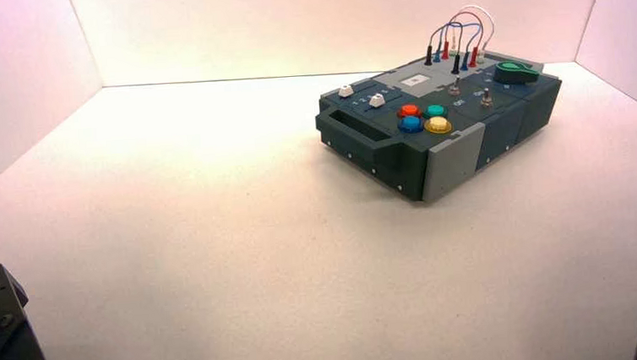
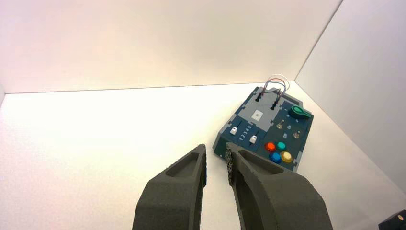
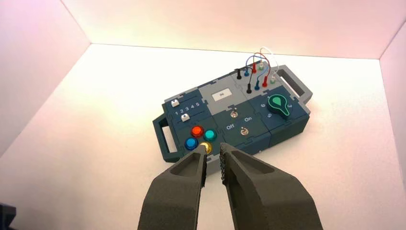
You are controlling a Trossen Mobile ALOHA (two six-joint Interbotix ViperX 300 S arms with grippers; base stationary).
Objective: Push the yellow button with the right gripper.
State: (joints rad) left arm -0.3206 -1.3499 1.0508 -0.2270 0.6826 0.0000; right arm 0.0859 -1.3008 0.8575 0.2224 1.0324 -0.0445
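1. Standing on a plain white tabletop [image 1: 219, 255], walled by white panels [image 1: 19, 65] on three sides, the dark teal-grey box [image 1: 442, 125] sits turned at an angle, toward the far right of the surface.
2. Four round buttons cluster on the box's near end: the red button [image 1: 409, 110], a teal button [image 1: 436, 111], the blue button [image 1: 409, 124] and the yellow button [image 1: 437, 125], which is the one nearest the box's grey corner panel.
3. Two white sliders [image 3: 180, 110] sit beside a row of numerals (1 to 5), two small toggle switches [image 3: 238, 122] stand by the lettering "Off" and "On", and one green knob [image 3: 279, 104] occupies a far corner.
4. A bundle of looped wires [image 1: 458, 39] arches over the far end of the box, plugged in with black, blue and red plugs.
5. The right gripper [image 3: 213, 152] hangs well short of the box, its fingers a narrow gap apart and holding nothing; in its wrist view the yellow button shows just past the fingertips.
6. The left gripper [image 2: 216, 152] waits at the near left, fingers likewise slightly apart and empty.
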